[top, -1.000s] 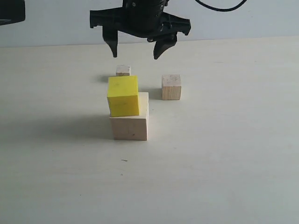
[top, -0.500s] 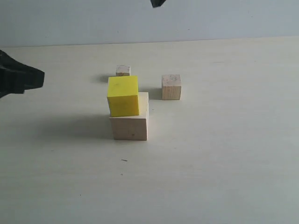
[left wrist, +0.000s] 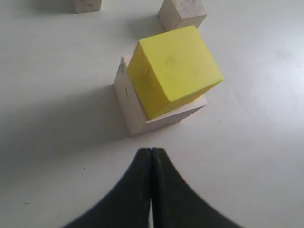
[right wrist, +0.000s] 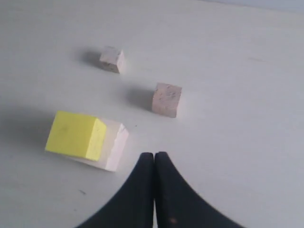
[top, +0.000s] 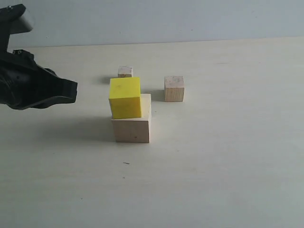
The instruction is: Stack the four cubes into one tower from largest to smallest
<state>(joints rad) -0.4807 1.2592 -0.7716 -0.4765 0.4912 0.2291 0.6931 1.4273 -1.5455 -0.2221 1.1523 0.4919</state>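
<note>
A bright yellow cube (top: pixel 125 97) sits skewed on the large pale wood cube (top: pixel 131 130), overhanging its left side; together they make a two-cube tower. The small wood cube (top: pixel 174 89) stands on the table to the back right. Behind the stack lies the tiny wood cube (top: pixel 125 71). My left gripper (top: pixel 73 90) hovers left of the stack, shut and empty. In the left wrist view the left gripper (left wrist: pixel 151 151) points at the yellow cube (left wrist: pixel 173 69). The right gripper (right wrist: pixel 154 156) is shut and empty above the table, with the small cube (right wrist: pixel 166 99) and tiny cube (right wrist: pixel 112 59) ahead of it.
The cubes rest on a pale tabletop (top: pixel 228 156) that ends at a light wall (top: pixel 213 19) at the back. A small dark speck (top: pixel 126 163) lies in front of the stack.
The right gripper, open above the cubes a second ago, has lifted out of the exterior view and shut. The left arm has come in from the left toward the stack.
</note>
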